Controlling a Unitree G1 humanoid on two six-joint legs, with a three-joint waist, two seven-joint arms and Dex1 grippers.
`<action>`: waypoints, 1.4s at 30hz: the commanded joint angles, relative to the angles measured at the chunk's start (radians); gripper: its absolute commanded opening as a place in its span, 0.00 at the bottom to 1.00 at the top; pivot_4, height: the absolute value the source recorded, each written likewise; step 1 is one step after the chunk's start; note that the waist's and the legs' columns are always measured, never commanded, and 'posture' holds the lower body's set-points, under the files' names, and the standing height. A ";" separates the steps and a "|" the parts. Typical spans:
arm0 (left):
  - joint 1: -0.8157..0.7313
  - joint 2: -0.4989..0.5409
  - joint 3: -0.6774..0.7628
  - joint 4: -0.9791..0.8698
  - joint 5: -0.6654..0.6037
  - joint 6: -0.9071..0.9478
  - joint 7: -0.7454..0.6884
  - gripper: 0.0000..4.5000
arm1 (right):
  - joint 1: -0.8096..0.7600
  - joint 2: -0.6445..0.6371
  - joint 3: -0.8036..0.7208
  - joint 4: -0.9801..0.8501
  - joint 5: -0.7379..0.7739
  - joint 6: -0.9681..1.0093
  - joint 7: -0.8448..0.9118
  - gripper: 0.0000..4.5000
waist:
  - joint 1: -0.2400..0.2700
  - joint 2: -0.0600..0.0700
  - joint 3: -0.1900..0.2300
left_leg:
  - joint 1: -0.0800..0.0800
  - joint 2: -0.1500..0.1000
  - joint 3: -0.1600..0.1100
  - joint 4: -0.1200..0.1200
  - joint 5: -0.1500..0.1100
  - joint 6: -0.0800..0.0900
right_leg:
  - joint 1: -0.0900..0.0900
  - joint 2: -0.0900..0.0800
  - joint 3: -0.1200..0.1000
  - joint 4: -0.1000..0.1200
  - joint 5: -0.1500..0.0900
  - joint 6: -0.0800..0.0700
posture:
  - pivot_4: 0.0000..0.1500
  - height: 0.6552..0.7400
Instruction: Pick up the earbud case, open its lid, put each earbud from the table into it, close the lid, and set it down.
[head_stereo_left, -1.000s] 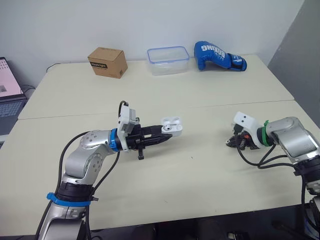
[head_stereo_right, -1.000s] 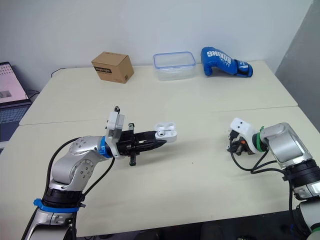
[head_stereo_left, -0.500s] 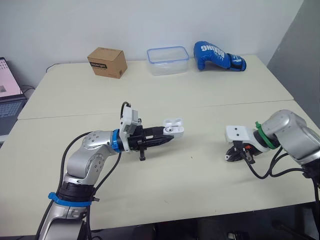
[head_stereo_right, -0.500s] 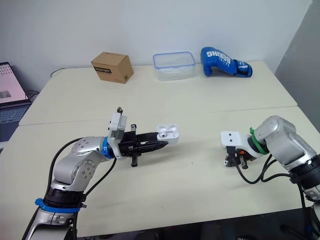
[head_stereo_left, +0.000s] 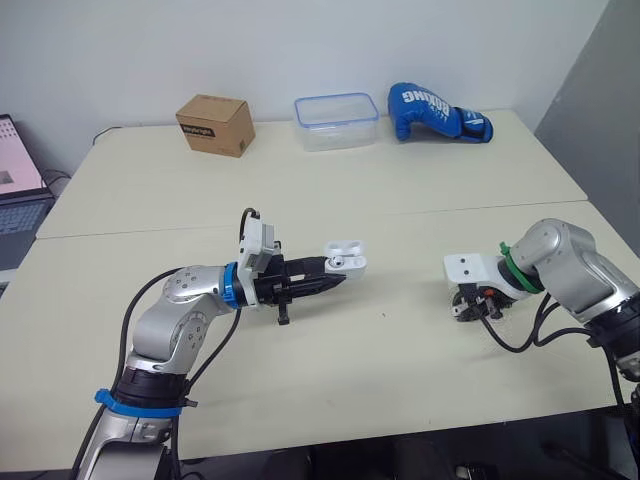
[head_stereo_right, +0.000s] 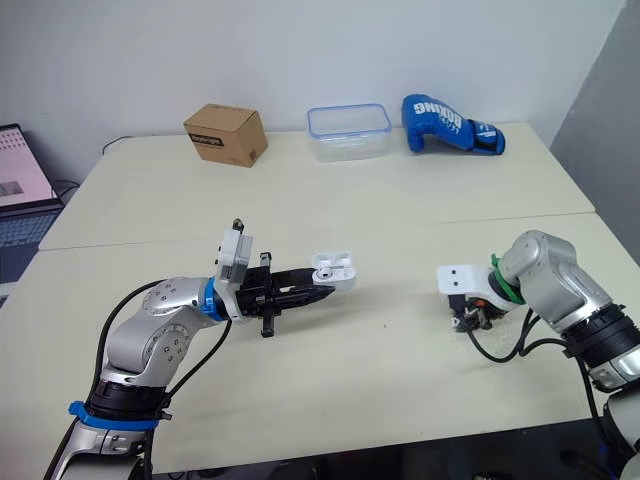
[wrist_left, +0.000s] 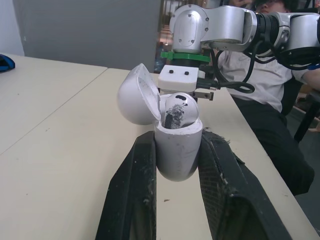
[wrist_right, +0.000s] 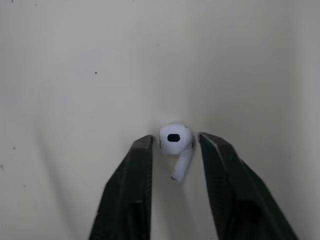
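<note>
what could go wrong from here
1. The loose earbud lies with its rounded head between the right gripper's open jaws; closing on it could squirt it away.
2. The left gripper pinches the earbud case low on its smooth body, lid open; pushing an earbud in could tilt it.

Right claw (head_stereo_left: 470, 304) lower, astride earbud (wrist_right: 175, 139).

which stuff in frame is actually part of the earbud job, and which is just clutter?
Job:
white earbud case, lid open, in the left jaws
white earbud seated in it
loose white earbud on the table, between the right jaws

Clutter:
brown cardboard box
clear plastic tub with blue rim
blue boxing glove
open laptop, far left
</note>
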 joint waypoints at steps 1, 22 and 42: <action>-0.006 0.007 0.013 -0.035 -0.008 -0.018 -0.008 0.18 | 0.003 -0.003 -0.012 -0.022 -0.042 0.022 -0.018 0.45 | 0.000 0.000 0.000 | 0.000 0.000 0.000 0.000 0.000 0.000 | 0.000 0.000 0.000 0.000 0.000 0.000 | 1.00 0.89; -0.015 -0.004 0.006 -0.022 -0.004 -0.025 -0.013 0.18 | 0.085 -0.026 0.002 -0.317 -0.170 0.246 -0.096 0.45 | 0.001 0.000 0.000 | 0.000 0.000 0.000 0.000 0.000 0.000 | 0.000 0.000 0.000 0.000 0.000 0.000 | 1.00 0.89; 0.005 -0.010 0.007 -0.046 -0.008 -0.024 0.009 0.18 | 0.011 -0.026 0.072 -0.299 -0.234 0.247 0.002 0.45 | 0.001 0.000 0.000 | 0.000 0.000 0.000 0.000 0.000 0.000 | 0.000 0.000 0.000 0.000 0.000 0.000 | 1.00 0.89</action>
